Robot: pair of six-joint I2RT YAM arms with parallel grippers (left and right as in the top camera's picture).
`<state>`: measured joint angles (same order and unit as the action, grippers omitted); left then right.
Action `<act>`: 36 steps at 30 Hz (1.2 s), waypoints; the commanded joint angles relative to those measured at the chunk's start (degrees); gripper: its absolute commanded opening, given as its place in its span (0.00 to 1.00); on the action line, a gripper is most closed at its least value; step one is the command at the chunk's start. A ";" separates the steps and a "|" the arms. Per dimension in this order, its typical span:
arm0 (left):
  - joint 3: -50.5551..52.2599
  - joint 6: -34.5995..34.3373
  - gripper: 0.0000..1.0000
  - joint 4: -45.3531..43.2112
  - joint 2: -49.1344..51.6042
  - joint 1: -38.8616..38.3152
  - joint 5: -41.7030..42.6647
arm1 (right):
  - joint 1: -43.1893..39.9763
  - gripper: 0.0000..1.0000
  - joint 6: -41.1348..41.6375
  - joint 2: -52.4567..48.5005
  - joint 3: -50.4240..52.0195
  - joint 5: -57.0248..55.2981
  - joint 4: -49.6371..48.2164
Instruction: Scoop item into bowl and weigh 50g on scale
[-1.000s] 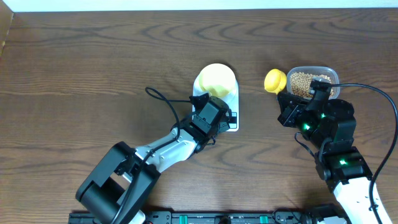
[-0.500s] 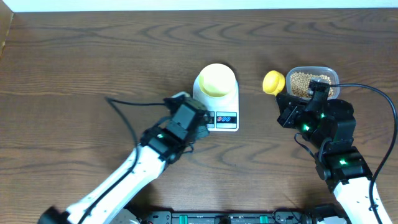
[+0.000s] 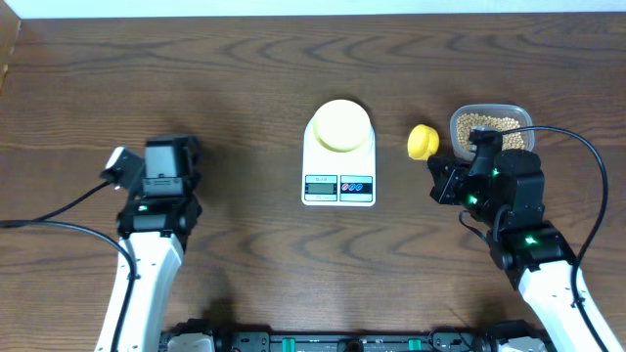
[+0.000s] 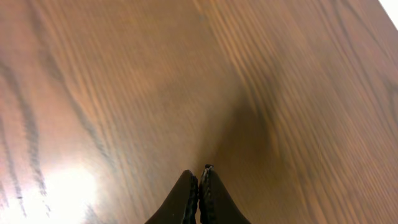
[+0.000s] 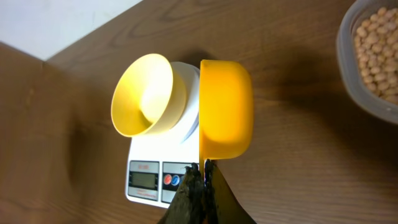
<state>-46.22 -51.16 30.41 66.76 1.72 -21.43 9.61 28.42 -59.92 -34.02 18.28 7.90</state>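
Note:
The pale yellow bowl [image 3: 339,126] sits on the white scale [image 3: 338,186]; both also show in the right wrist view, the bowl [image 5: 146,93] on the scale [image 5: 155,177]. The beans [image 3: 481,124] lie in a clear tub [image 3: 518,117] at the right, also in the right wrist view [image 5: 379,53]. My right gripper [image 3: 437,168] is shut on the handle of a bright yellow scoop [image 3: 422,142], held between scale and tub; the scoop [image 5: 227,109] looks empty. My left gripper [image 4: 199,180] is shut and empty over bare table at the far left [image 3: 161,161].
The dark wooden table [image 3: 245,78] runs to a white edge at the back. The clear tub [image 5: 348,68] stands close behind my right arm. Cables trail from both arms.
My left arm has swung away from the scale to the far left of the table. My right gripper has shifted slightly left and nearer with the scoop.

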 commanded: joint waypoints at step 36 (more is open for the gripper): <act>0.09 -0.90 0.07 -20.17 16.57 -36.26 23.78 | 0.17 0.01 1.75 -6.32 -0.87 11.65 -11.93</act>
<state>-46.22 -51.22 12.56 79.75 -32.71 8.58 9.61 32.18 -66.26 -34.02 30.81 -4.08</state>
